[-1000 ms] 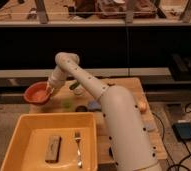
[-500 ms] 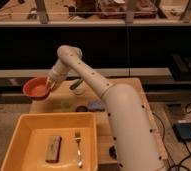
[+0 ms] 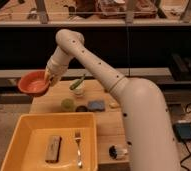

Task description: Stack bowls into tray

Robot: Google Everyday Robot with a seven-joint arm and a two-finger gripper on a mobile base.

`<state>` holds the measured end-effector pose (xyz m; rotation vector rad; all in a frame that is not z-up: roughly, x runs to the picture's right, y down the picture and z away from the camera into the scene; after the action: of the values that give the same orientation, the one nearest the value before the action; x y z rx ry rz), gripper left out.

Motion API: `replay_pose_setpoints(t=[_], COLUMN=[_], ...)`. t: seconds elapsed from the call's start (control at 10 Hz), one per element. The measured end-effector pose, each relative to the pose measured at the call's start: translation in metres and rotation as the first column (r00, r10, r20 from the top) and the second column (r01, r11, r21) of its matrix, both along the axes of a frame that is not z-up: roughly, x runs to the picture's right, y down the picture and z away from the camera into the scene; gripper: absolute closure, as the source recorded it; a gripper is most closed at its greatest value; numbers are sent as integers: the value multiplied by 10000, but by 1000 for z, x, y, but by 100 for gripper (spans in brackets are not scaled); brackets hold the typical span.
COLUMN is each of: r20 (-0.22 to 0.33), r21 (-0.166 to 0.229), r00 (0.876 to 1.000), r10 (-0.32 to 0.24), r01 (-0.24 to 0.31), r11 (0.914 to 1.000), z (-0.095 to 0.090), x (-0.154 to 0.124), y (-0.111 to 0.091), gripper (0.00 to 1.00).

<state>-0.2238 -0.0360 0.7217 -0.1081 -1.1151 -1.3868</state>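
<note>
The orange-red bowl (image 3: 33,83) hangs in the air above the table's far left corner, tilted slightly. My gripper (image 3: 49,78) is shut on the bowl's right rim, at the end of the white arm (image 3: 104,75) that reaches up and left. The yellow tray (image 3: 19,140) lies on the near left of the wooden table, below and in front of the bowl. Inside the tray lie a brown block (image 3: 53,148) and a fork (image 3: 78,147).
On the wooden table (image 3: 109,120) behind the tray stand a pale green cup (image 3: 67,104), a white cup with green stalks (image 3: 78,86), a dark disc (image 3: 81,108), a blue sponge (image 3: 96,105) and a small pale item (image 3: 113,105). A small round object (image 3: 117,151) lies right of the tray.
The gripper has lifted the bowl off the table and carried it up and slightly toward the near side.
</note>
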Motion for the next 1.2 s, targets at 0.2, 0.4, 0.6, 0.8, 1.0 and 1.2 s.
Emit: replay_pose_setpoints(t=[0.2,0.4,0.6,0.8,1.0,1.2], r20=[317,715,926,1002,980,1006], r21=[-37,207,670,898,891,819], r00=[9992,9964,9933,9916,9921,9914], r10=[-248,-465,-697,-814,-785,-834], r01=[249,451,636,725,698,753], r11=[9997,9988,9957,9933,9936,9938], z=[-33,-58,-71,-72,-71,-69], x=[5,1,-8,-21,-20,-22], y=[32,62,90,106,105,108], gripper=[100,100,100,100,100,100])
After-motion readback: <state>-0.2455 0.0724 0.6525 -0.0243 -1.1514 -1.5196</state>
